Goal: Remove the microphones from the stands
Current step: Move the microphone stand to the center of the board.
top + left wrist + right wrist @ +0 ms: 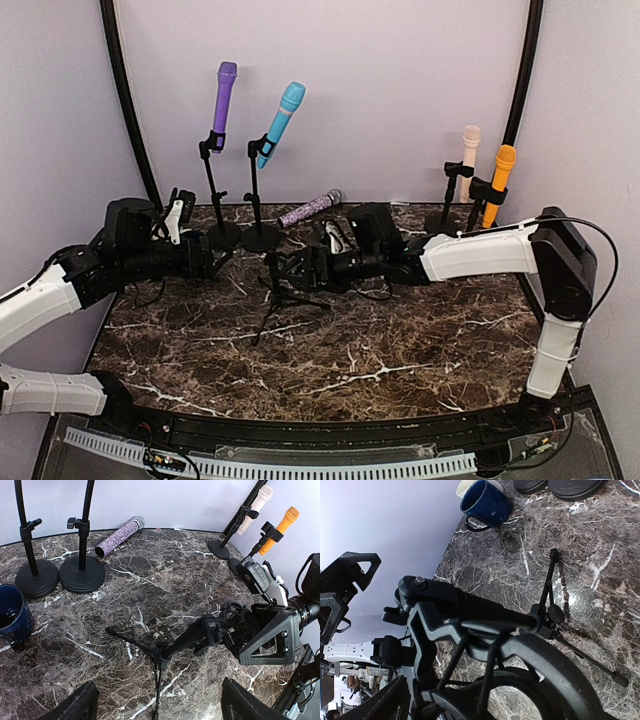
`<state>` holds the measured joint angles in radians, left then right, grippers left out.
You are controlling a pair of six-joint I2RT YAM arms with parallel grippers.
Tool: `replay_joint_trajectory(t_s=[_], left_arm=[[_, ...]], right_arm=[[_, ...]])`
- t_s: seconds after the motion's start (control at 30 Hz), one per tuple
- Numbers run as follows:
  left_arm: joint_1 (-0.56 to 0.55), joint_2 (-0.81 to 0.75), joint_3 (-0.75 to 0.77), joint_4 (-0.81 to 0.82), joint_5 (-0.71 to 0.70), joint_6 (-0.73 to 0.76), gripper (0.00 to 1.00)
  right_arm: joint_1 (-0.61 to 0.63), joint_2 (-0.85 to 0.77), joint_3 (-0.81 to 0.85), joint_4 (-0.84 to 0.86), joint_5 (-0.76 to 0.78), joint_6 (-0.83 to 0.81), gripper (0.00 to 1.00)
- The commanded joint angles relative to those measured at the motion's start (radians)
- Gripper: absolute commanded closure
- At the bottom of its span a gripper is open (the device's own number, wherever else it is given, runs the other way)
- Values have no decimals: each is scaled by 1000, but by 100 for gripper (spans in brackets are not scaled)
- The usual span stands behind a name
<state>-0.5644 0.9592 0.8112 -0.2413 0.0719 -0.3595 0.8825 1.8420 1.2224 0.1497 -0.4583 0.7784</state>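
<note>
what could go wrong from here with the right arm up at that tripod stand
1. The right tool is at the top of the light tripod stand, so a sideways pull could tip or drag it.
2. The open left tool sits close to the purple mic's stand and the blue mic's stand. A careless swing might knock either over.

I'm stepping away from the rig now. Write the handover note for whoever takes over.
Left gripper: open, empty, over the table near the tripod stand's feet.
Right gripper: open around the top of the tripod stand, which leans.
Glitter microphone: lying on the table at the back, apart from that stand.
Done: no microphone on the tripod stand.
Left: probably to pull back from the stand.
</note>
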Motion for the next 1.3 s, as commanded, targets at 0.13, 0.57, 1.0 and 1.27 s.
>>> replay_joint_trajectory(t_s=[0.13,0.57,1.0,1.27], left_arm=[[6,-13,10,-21,10,14,13],[8,0,11,-17,12,15,13],[8,-31,-60,-5,-48,-17,13],[2,-49,-269,131,-75,-83,21]], right_arm=[[37,94,114,44,-59,-2,8],[71,228,272,40,-100,6,8],[71,144,295,0,-13,-36,3],[-2,-67,126,29,64,-29,1]])
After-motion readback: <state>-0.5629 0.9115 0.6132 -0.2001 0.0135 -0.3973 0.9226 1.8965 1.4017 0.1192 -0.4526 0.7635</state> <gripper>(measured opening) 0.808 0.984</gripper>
